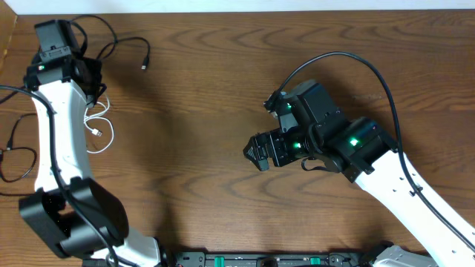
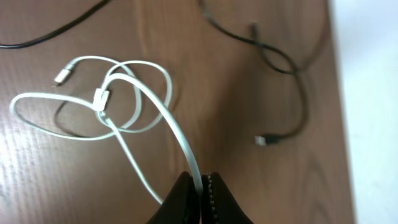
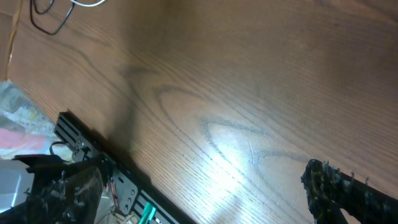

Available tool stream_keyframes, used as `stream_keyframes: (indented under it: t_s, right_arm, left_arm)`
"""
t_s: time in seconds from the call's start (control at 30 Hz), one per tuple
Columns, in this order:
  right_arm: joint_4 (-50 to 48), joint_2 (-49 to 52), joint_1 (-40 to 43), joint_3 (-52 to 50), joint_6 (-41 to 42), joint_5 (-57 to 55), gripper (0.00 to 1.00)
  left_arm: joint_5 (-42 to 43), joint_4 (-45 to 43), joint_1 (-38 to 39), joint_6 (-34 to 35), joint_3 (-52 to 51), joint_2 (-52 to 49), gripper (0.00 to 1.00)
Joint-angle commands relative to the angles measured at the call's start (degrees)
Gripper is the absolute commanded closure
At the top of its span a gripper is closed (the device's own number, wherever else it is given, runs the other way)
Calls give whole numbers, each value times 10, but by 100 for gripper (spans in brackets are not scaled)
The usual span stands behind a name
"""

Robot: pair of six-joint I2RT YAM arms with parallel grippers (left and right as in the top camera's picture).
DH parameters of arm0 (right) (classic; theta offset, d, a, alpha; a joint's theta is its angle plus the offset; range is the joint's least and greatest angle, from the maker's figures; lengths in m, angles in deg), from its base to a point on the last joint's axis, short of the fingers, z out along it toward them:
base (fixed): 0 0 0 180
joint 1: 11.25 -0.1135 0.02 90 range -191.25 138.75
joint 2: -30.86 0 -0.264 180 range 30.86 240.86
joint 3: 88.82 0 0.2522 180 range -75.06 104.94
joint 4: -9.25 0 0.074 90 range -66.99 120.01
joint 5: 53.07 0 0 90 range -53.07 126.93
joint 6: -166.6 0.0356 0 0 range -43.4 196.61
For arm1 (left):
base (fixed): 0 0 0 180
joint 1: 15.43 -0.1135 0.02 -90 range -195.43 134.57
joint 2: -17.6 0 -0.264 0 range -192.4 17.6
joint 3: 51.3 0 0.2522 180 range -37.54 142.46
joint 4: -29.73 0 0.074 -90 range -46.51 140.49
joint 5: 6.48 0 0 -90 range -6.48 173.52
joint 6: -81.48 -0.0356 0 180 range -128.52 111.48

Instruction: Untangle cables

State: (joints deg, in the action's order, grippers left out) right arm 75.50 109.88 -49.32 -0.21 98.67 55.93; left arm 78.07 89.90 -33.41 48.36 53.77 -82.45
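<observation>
The white cable (image 2: 134,93) lies in loose overlapping loops on the wooden table, and one strand rises into my left gripper (image 2: 202,182), which is shut on it. From overhead, the left gripper (image 1: 93,87) sits at the far left, just above the white cable (image 1: 102,127). One black cable (image 2: 289,68) curls to the right, its plug (image 2: 266,140) lying free; overhead shows this black cable (image 1: 122,41) near the back edge. A second black cable (image 1: 16,157) lies at the left edge. My right gripper (image 1: 258,154) hovers open over bare wood at mid-table, holding nothing.
The table's far edge (image 2: 364,93) runs close behind the black cable. A black rail with green parts (image 3: 118,180) lines the front edge. The right arm's own thick black cable (image 1: 349,63) arcs above it.
</observation>
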Motion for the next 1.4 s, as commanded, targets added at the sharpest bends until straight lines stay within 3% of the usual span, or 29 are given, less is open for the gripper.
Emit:
stream_keyframes:
  t_s: [0.0, 0.2, 0.7, 0.77, 0.87, 0.97, 1.37]
  right_arm:
    - [1, -1, -4, 7, -9, -5, 1]
    - [-6, -1, -4, 7, -9, -5, 1]
    - [-8, 12, -6, 7, -9, -5, 1]
    - [-8, 18, -7, 7, -9, -5, 1]
    - [-8, 29, -7, 7, -4, -4, 1]
    - [-8, 44, -7, 7, 7, -2, 1]
    - [-2, 83, -7, 7, 11, 2, 1]
  left_arm:
    - [-10, 11, -29, -9, -3, -30, 93]
    - [-8, 22, -45, -10, -3, -71, 92]
    - [143, 35, -45, -59, -4, -163, 92]
    - [144, 35, -45, -59, -4, -163, 83]
    - [138, 35, -46, -61, -4, -163, 56]
    - [132, 32, -47, -94, -4, -163, 37]
    - [130, 9, -47, -113, 30, -113, 33]
